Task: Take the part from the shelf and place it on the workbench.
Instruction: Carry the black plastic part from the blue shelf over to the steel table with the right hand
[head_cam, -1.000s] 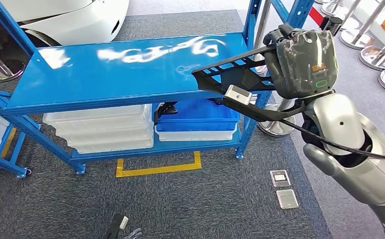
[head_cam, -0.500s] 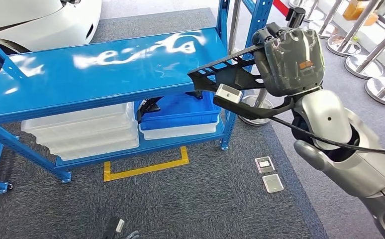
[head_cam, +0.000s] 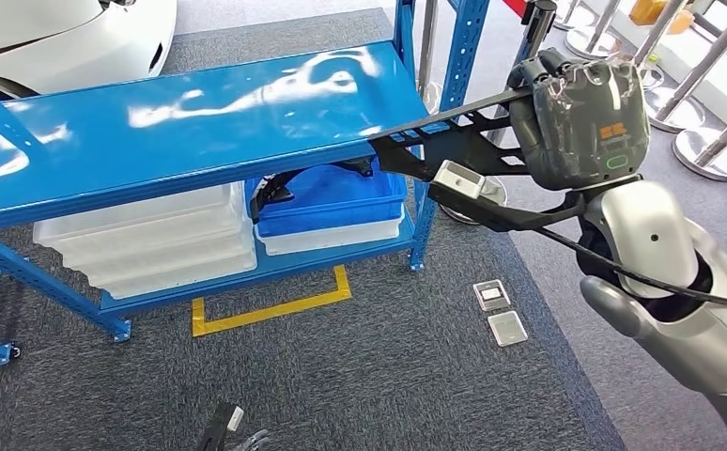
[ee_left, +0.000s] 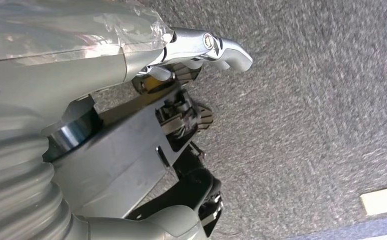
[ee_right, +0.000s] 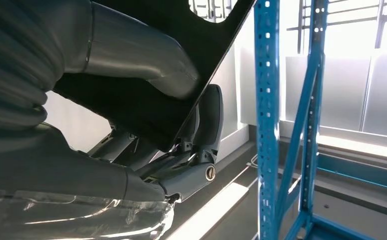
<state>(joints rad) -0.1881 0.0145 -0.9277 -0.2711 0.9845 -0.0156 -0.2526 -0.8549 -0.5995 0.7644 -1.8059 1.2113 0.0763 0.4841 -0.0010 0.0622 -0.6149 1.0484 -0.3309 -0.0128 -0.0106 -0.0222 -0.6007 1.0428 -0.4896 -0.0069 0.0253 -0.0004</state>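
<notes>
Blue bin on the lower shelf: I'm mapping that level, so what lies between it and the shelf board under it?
In the head view the blue bin sits stacked on a clear bin, which rests on the lower shelf board.

From the head I look steeply down over the blue shelf [head_cam: 191, 113] and grey carpet [head_cam: 388, 376], my left wrist camera sits close above that same carpet [ee_left: 321, 100], and my right wrist camera looks up close along the shelf's blue uprights [ee_right: 266, 115].
</notes>
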